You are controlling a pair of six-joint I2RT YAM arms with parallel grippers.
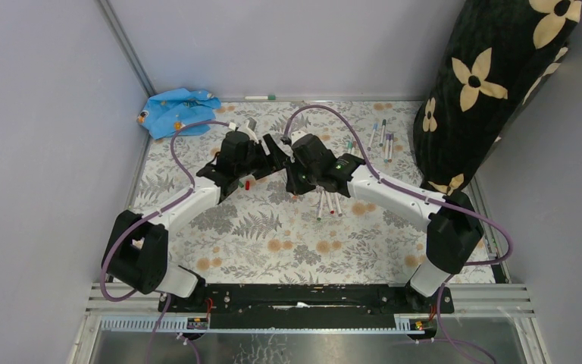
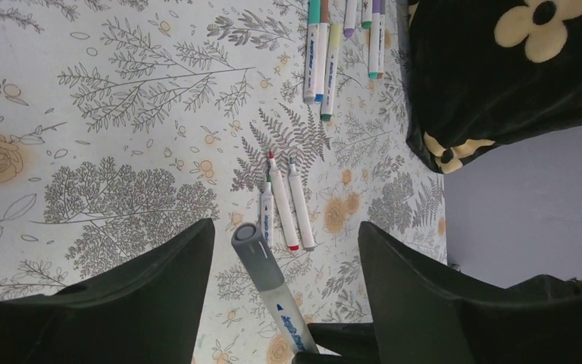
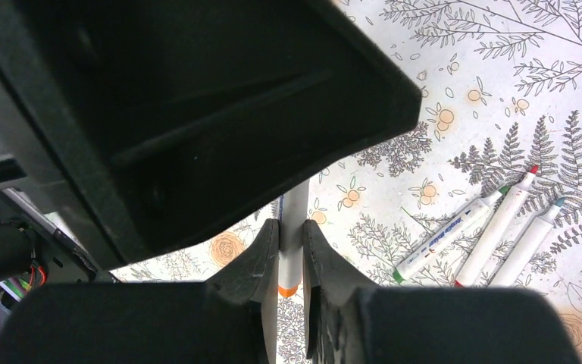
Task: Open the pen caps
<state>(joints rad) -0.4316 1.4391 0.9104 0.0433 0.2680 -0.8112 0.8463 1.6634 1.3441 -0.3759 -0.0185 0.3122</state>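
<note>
Pen cap (image 2: 251,246), grey, sits on the end of a white pen (image 2: 284,318) between the fingers of the left gripper (image 2: 286,227). These fingers stand wide on both sides and do not touch it. The right gripper (image 3: 289,231) is closed narrow on the barrel of this pen, near an orange band. Underneath, on the fern-printed table cover (image 2: 121,114), three pens with bare tips (image 2: 282,205) lie side by side. Further away, capped pens (image 2: 326,61) lie just beside a black flowered cushion (image 2: 500,68). A blue cloth (image 1: 174,111) lies in the far left corner.
</note>
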